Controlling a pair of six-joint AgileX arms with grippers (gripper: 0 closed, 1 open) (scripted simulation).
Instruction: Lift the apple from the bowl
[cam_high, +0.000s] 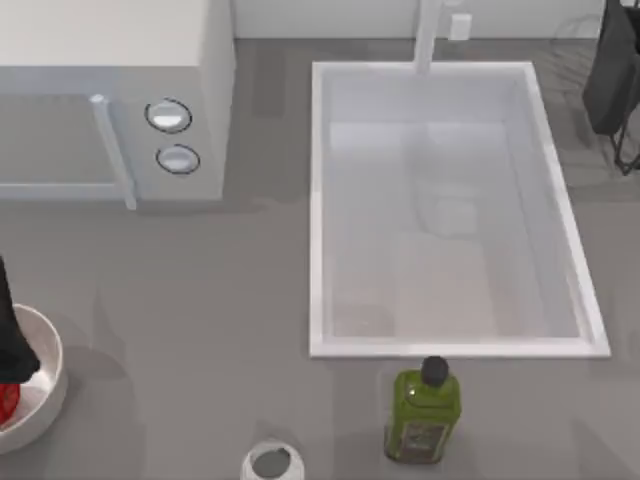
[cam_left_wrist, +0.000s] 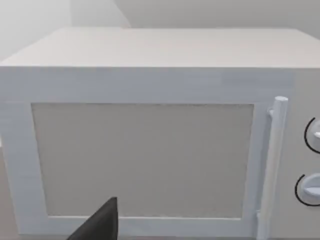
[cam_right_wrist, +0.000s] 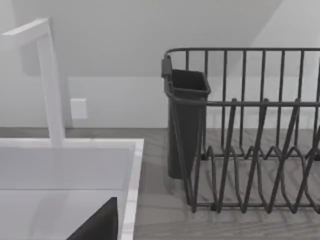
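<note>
1. The bowl (cam_high: 48, 385) sits at the far left edge of the table in the top view, near the front, partly cut off by the picture's edge.
2. The apple (cam_high: 8, 402) lies inside the bowl, a small patch of red at the left edge, partly covered by the dark arm above it.
3. The left gripper (cam_high: 12, 350) is a dark shape over the bowl, right above the apple. Whether its jaws are released or clenched cannot be told, nor whether they touch the fruit.
4. The left wrist view faces the microwave (cam_left_wrist: 145, 150), with its door, upright handle and two round knobs; a dark finger (cam_left_wrist: 102, 222) juts in at the lower edge.
5. The right arm (cam_high: 615, 70) is out of sight in the top view; its jaws cannot be made out either.
6. The right wrist view looks at a dark wire dish rack (cam_right_wrist: 250, 135) with a cutlery holder, the white tap (cam_right_wrist: 47, 80) and the sink's corner.
7. A green bottle (cam_high: 424, 412) with a dark cap stands just in front of the sink. It bears a label, but no writing on it can be read.
8. A small cup (cam_high: 271, 462) with a white rim stands at the front edge, left of the bottle.
</note>
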